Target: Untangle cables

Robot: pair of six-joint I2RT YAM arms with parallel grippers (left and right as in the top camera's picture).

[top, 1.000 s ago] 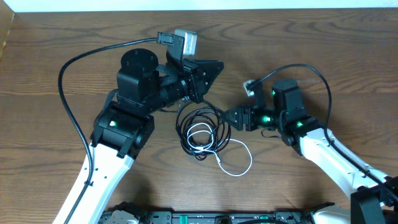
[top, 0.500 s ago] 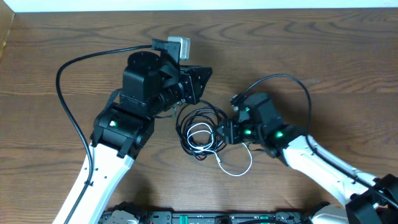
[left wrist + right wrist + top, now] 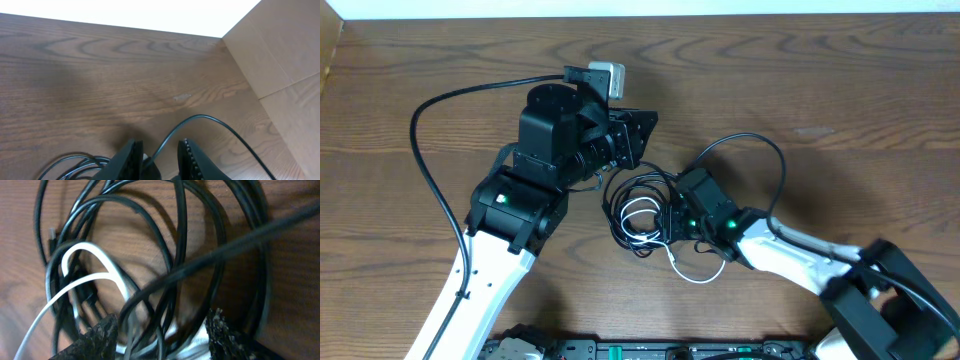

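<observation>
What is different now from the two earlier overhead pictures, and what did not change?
The right gripper moved left to the coiled black cable; its open jaws now straddle some strands. The left gripper shifted only slightly. The black cable and the white cable lie much as before.

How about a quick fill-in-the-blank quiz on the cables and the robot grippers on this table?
1. The coiled cable tangled with the white cable is ____.
2. Seen from the right wrist, strands of the coil lie ____ the fingers of the right gripper.
3. The table looks like brown ____.
Missing words: black; between; wood.
</observation>
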